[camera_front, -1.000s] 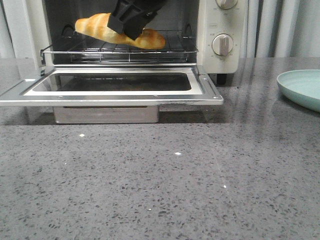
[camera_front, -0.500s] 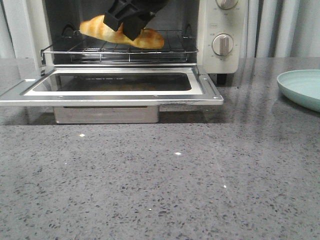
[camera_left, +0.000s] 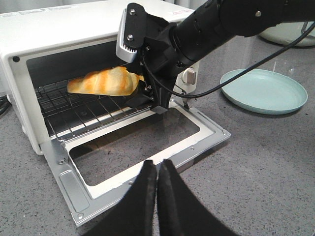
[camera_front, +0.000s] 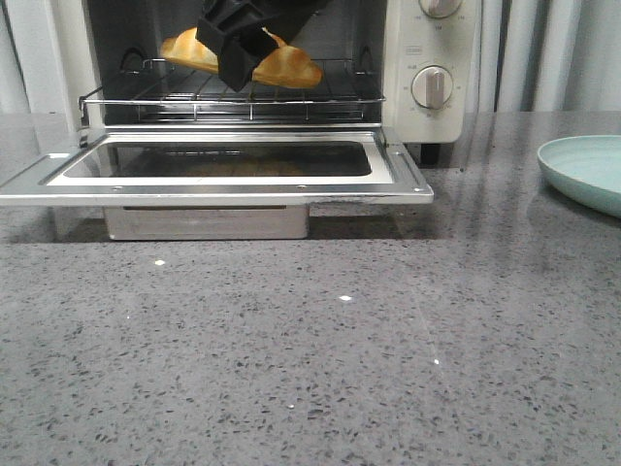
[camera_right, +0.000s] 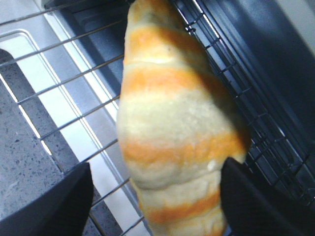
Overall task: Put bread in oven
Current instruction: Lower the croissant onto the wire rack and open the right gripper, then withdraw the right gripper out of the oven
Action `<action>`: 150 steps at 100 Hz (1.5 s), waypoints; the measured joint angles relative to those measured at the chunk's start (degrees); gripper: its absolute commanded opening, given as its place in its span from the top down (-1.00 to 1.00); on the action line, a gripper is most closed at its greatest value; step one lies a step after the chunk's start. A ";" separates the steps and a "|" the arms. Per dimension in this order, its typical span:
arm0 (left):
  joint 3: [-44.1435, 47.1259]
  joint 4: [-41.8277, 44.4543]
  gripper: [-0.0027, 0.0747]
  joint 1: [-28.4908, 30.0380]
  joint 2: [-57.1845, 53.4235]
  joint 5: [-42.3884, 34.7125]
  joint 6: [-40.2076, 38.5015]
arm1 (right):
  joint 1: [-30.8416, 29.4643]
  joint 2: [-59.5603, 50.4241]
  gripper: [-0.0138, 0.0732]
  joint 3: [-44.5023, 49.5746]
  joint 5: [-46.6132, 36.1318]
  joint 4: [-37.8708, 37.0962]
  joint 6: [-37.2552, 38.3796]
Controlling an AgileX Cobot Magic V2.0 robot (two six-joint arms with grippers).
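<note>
The bread (camera_front: 291, 66), golden-orange with pale stripes, lies on the wire rack (camera_front: 233, 97) inside the cream-white oven (camera_front: 427, 49), whose door (camera_front: 223, 189) hangs open and flat. It also shows in the left wrist view (camera_left: 106, 81) and fills the right wrist view (camera_right: 172, 123). My right gripper (camera_front: 241, 60) reaches into the oven over the bread's middle. Its jaws are spread, with one finger (camera_right: 54, 206) clear of the bread and the other against it. My left gripper (camera_left: 156, 167) is shut and empty, just in front of the door's edge.
A pale green plate (camera_front: 587, 170) sits on the grey stone counter to the right of the oven. The oven's knobs (camera_front: 432, 86) are on its right panel. The right arm and its cable (camera_left: 236, 19) stretch across above the door.
The right gripper has lowered the bread in the oven, and the bread has settled flatter on the rack. The jaws now stand apart around it.
</note>
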 measured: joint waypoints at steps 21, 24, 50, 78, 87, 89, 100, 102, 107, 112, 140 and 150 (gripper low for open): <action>0.00 0.00 0.99 0.00 0.00 0.00 0.00 | 0.72 -0.34 -0.44 0.00 0.00 -0.32 0.04; 0.00 0.00 0.99 0.00 0.00 0.00 0.00 | 0.96 -0.48 -0.44 0.00 0.00 -0.32 0.04; 0.00 0.00 0.99 0.00 0.00 0.00 0.00 | 1.21 -1.21 -0.44 -0.09 0.85 -0.46 0.04; 0.00 0.00 0.99 0.00 0.00 0.00 0.00 | 2.09 -3.09 -0.44 -0.09 2.57 0.30 0.14; 0.00 0.00 0.99 0.00 0.00 0.00 0.00 | 2.92 -4.56 -0.44 -0.09 2.68 0.42 0.14; 0.00 0.00 0.99 0.00 0.00 0.00 0.00 | 3.17 -4.89 -0.44 -0.09 2.68 0.42 0.14; 0.00 0.00 0.99 0.00 0.00 0.00 0.00 | 4.15 -6.58 -0.43 -0.09 2.94 0.53 0.14; 0.00 0.00 0.99 0.00 0.00 0.00 0.00 | 4.36 -6.77 -0.42 -0.09 3.07 0.53 0.14; 0.00 0.00 0.99 0.00 0.00 0.00 0.00 | 4.78 -7.48 -0.34 -0.09 3.23 0.53 0.14; 0.00 0.00 0.99 0.00 0.00 0.00 0.00 | 5.07 -8.17 -0.14 -0.09 3.97 0.61 0.42; 0.00 0.00 0.99 0.00 -1.96 0.00 0.00 | 6.84 -12.96 0.79 0.03 14.14 2.04 6.36; 0.56 0.56 0.99 0.00 -5.09 -1.12 0.00 | 7.85 -16.31 0.79 2.27 15.26 2.06 7.50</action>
